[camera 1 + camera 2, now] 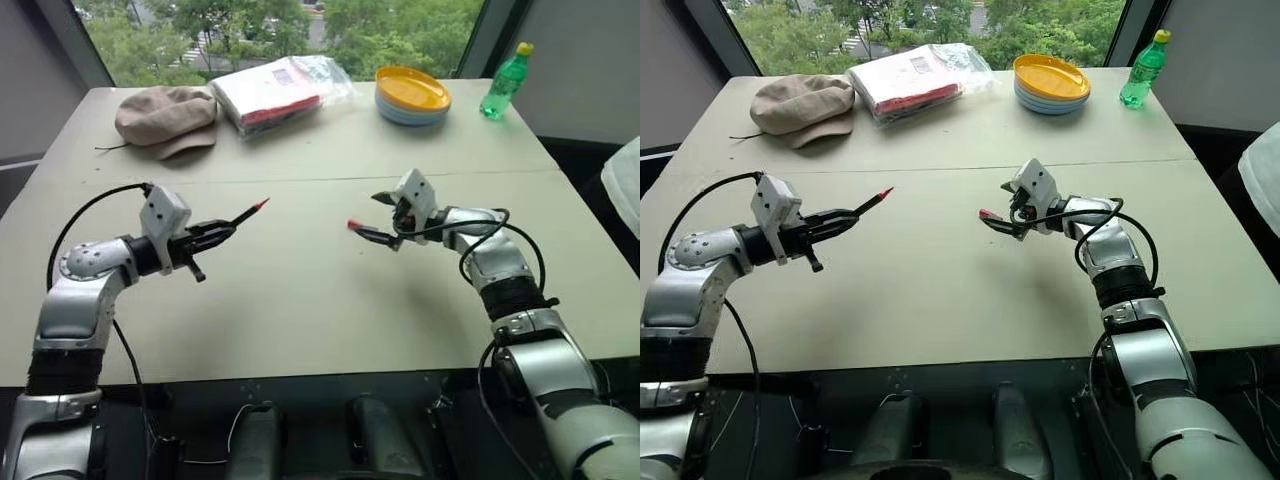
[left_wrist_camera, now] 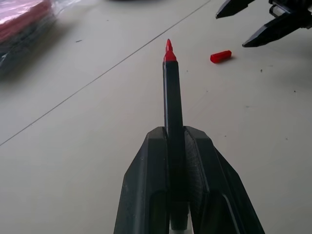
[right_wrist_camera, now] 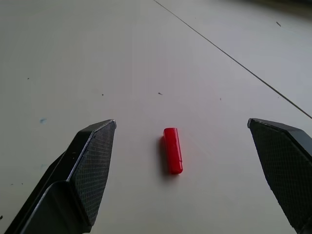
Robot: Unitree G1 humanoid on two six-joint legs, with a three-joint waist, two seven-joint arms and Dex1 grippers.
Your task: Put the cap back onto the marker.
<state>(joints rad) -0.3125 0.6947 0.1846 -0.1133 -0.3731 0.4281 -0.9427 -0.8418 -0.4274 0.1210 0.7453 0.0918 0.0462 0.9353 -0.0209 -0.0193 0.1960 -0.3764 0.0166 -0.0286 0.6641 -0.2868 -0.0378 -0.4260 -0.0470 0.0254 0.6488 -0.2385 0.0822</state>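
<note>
My left gripper (image 1: pixel 215 232) is shut on the marker (image 1: pixel 245 213), a thin black stick held above the left half of the table. Its bare red tip points toward the table's middle. In the left wrist view the marker (image 2: pixel 172 107) runs out from between the closed fingers (image 2: pixel 146 185). The cap (image 3: pixel 173 150), a tiny red cylinder, lies flat on the table right of centre. My right gripper (image 3: pixel 181 123) hangs just over it, open wide, one finger on each side and not touching it. From the head, the cap (image 1: pixel 353 224) shows at that gripper's (image 1: pixel 368 215) fingertips.
Along the table's far edge sit a beige hat (image 1: pixel 165 118), a plastic-wrapped packet (image 1: pixel 275 92), a stack of plates (image 1: pixel 412 95) and a green bottle (image 1: pixel 505 82). A seam crosses the tabletop (image 1: pixel 300 300). Something white (image 1: pixel 625 185) stands off the right edge.
</note>
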